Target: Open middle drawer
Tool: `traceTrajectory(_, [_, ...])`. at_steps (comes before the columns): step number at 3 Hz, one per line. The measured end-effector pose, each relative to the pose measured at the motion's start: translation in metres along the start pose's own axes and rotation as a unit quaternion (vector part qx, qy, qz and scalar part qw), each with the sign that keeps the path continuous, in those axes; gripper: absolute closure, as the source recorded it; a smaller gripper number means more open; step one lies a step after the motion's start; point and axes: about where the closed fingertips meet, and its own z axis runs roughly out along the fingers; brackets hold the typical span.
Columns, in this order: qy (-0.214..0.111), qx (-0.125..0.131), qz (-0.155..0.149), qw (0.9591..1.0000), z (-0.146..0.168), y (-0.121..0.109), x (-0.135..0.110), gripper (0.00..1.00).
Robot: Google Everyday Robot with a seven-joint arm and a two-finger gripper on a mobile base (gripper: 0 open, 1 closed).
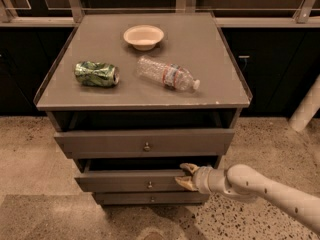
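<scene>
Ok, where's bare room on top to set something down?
Free on the grey cabinet top: the right side, between the clear plastic bottle and the rim; the front strip before the crushed green can; the back-left corner beside the cream bowl. Crowded: the middle, among those three. The hand sits at the right end of the grey-brown middle drawer.

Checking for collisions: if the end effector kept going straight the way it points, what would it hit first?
Likely the middle drawer: the end effector points at the arm-side end of its front, seemingly touching it; depth is unclear.
</scene>
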Motion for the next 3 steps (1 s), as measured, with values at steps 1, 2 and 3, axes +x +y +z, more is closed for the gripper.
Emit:
traceTrajectory(1, [-0.001, 0.001, 0.002, 1.0, -0.002, 0.0, -0.003, 1.0])
traceTrajectory(2, [0.0, -0.011, 0.029, 0.9995, -0.004, 0.021, 0.005, 1.0])
traceTrajectory(3, [0.0, -0.011, 0.029, 0.9995, -0.007, 0.021, 0.0, 1.0])
